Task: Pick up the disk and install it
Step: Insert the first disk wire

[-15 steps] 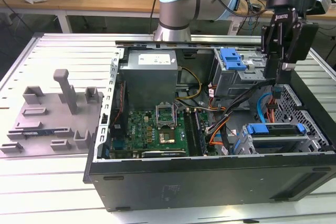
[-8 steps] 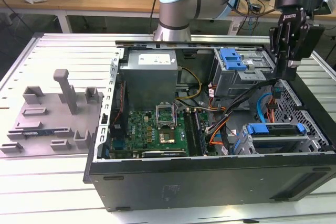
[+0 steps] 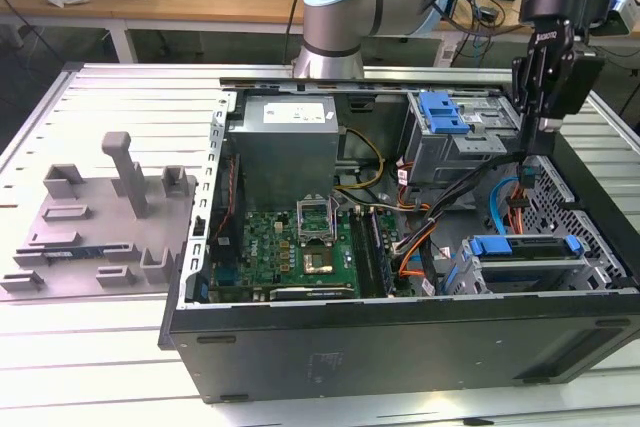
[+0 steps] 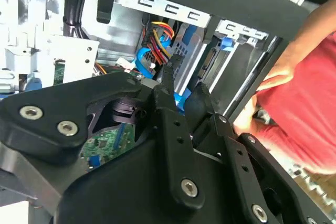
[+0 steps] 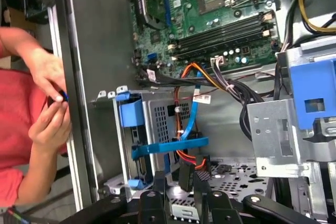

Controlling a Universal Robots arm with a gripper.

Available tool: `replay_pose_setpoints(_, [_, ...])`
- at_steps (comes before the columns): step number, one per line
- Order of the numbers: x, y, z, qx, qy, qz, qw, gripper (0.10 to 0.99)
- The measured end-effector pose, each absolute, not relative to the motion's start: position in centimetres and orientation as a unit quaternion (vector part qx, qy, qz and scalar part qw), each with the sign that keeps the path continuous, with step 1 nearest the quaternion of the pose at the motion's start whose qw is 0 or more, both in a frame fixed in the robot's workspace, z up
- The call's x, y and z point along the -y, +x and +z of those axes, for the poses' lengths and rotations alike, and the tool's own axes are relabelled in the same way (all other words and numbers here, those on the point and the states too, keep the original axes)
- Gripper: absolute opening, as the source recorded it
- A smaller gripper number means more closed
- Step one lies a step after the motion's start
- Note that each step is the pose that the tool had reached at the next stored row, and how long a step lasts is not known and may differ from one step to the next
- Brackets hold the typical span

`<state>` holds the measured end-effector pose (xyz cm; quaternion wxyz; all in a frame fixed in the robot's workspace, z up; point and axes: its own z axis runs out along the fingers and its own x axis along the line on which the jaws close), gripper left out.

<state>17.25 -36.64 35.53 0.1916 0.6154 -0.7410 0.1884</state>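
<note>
Disk [image 3: 528, 251], grey slab in blue carrier, seated in drive cage [image 5: 160, 116], pincer [image 4: 186, 81] narrowly parted, holding cable plug

Ahead of my gripper [image 4: 185, 81], whose fingers [image 4: 170, 114] are matt black with shiny metal screws, the disk's smooth blue plastic carrier frame [image 5: 169, 147] crosses a dull, bare silver sheet-metal cage [image 5: 157, 116]. Off to the gripper's side is a person's soft red cloth shirt [image 4: 310, 108].
</note>
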Motion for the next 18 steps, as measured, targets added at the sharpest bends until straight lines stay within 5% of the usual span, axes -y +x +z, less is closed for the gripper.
replay_pose_setpoints(18, [36.6,17.6,32.9,0.739,0.608,0.204,0.205,0.353])
